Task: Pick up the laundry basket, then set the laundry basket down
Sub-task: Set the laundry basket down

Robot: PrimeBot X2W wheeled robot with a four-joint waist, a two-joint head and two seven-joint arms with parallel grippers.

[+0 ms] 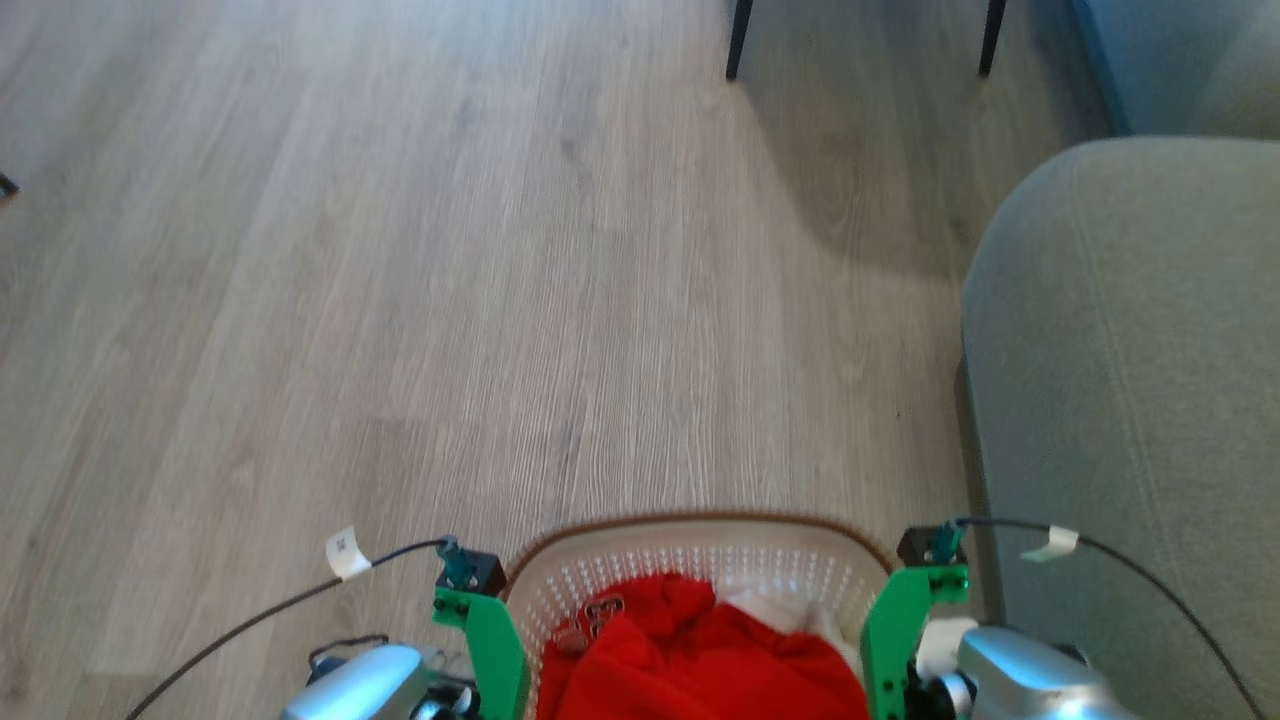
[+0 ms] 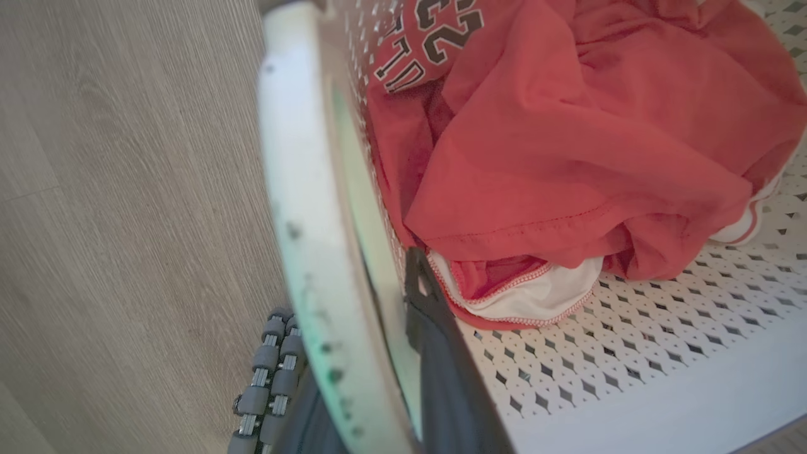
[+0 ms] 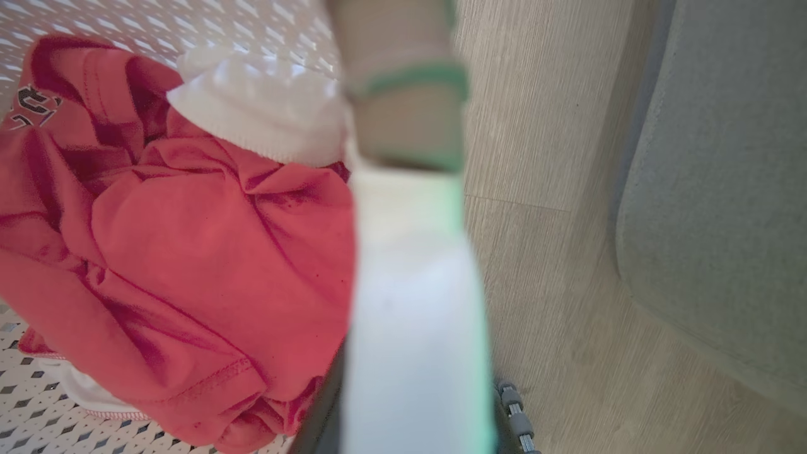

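Seen from the head, bare floor (image 1: 400, 300) spreads on the left, two dark legs (image 1: 738, 40) stand at the top and a grey sofa (image 1: 1130, 400) takes the right. The basket (image 1: 700, 560) sits at the bottom middle between two green brackets (image 1: 495, 640), its near part cut off by the frame. The left wrist camera adds the grip: the left fingers (image 2: 447, 378) are nipped narrow on the left handle (image 2: 302, 189), one inside the wall and the other outside. It also shows lettering on the red cloth (image 2: 567, 139). The right wrist camera shows the right fingers (image 3: 512, 403) clamped the same way astride the right handle (image 3: 410, 302), a white cloth (image 3: 258, 120) behind the red, and the sofa near. The basket opens upward, its long axis running left to right between the arms. Whether it touches the floor I cannot tell.
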